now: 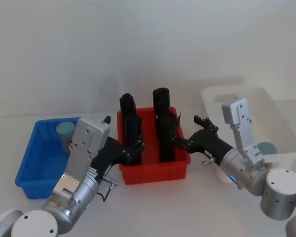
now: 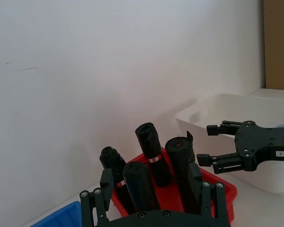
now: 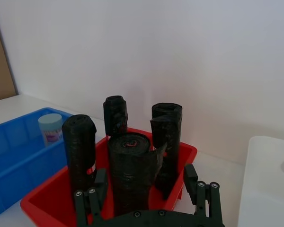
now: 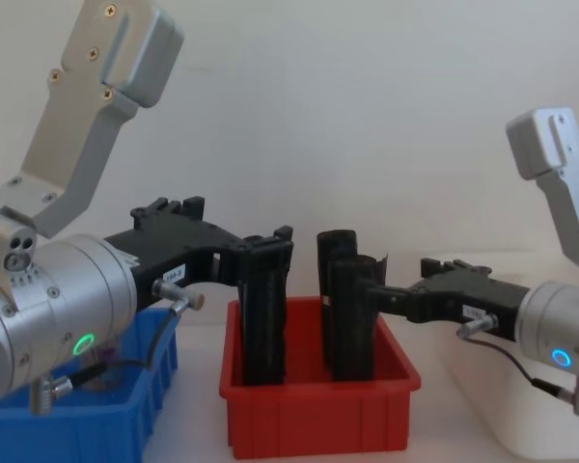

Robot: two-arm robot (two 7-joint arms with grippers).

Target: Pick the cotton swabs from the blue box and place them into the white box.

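White tabletop: both your pincers, left (image 1: 133,149) and right (image 1: 180,142), hover released by the red bin (image 1: 155,170); 1 swab jar (image 1: 65,132) waits in the blue box (image 1: 27,170), but bring the right pincer to a black roll next, another (image 1: 266,147) already in the white box (image 1: 283,116).

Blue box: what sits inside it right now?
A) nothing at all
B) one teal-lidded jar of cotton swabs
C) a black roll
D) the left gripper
B: a single teal-lidded swab jar stands in the far corner of the blue box; the black rolls are in the red bin.
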